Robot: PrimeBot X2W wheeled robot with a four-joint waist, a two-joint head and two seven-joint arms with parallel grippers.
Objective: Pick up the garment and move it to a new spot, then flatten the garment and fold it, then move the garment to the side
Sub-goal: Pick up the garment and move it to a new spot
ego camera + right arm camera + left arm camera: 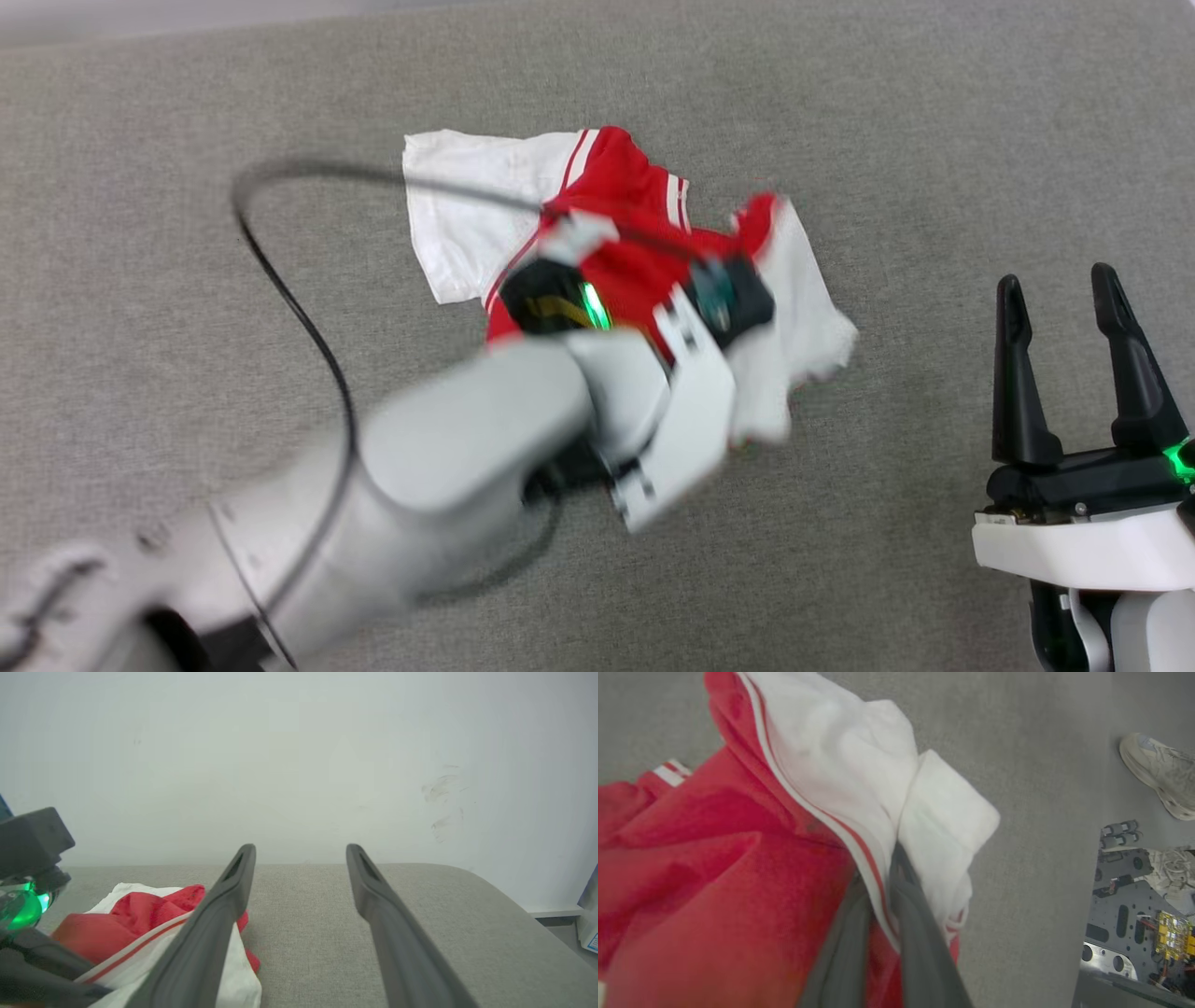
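Looking at materials first, your garment (pixel 635 177) is a soft, matte jersey knit, red in the body with white sleeves and thin red-and-white stripes along the seams. It's a crumpled, lumpy heap rather than anything flat. It sits on the table cover (pixel 187 140), a grey, coarse woven fabric, roughly mid-frame in the head view and well to the left of your right gripper (pixel 1056 280). That one has its two long, dark, tapered fingers spread wide with nothing between them, low at the right edge. From its own wrist view the heap shows low on the left, partly behind one finger. Your left gripper (pixel 880 868) is the busy one. In its wrist view the two dark fingers are pinched close together on a fold where white sleeve meets striped seam, so it's clamped on the garment. Red cloth is bunched to one side and white cloth drapes over the tips. In the head view the pale, smooth forearm (pixel 448 439) reaches over the heap and covers the grip. That area is blurred, so you can't tell there how much cloth is off the surface. A thin black cable (pixel 299 308) loops out from the wrist. Past the table edge in the left wrist view there's a pale, worn-looking shoe (pixel 1157 774) on the floor.
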